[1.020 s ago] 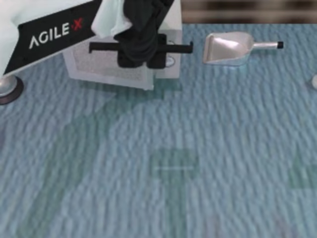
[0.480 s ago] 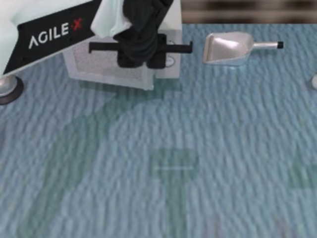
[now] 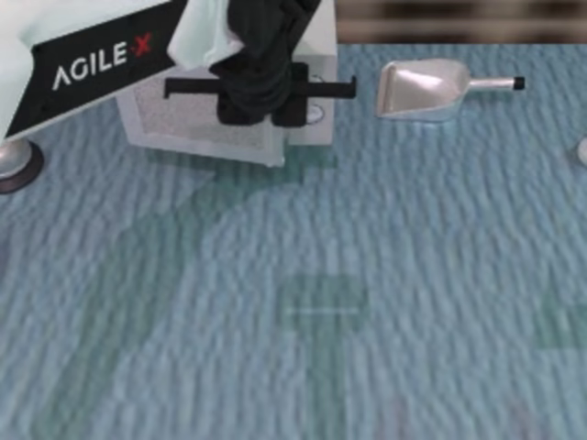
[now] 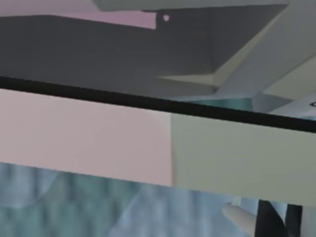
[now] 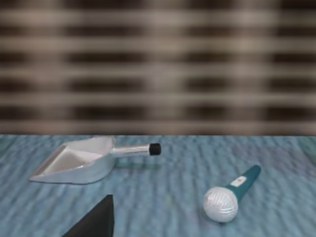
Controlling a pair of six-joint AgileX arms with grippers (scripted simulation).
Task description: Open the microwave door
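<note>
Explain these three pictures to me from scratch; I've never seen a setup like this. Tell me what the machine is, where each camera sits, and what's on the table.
This is a simulated two-armed AgileX robot at a table with a blue cloth.

The top view looks down from above. My left arm reaches across the white microwave at the far left; the left gripper hangs at the microwave door, and its fingers are visible. Right of the microwave lies a silver scoop.

The left wrist view comes from a camera on that arm, too close to the microwave to read clearly.

The right wrist view, from the parked right arm, shows the scoop and a teal microphone on the cloth.
</note>
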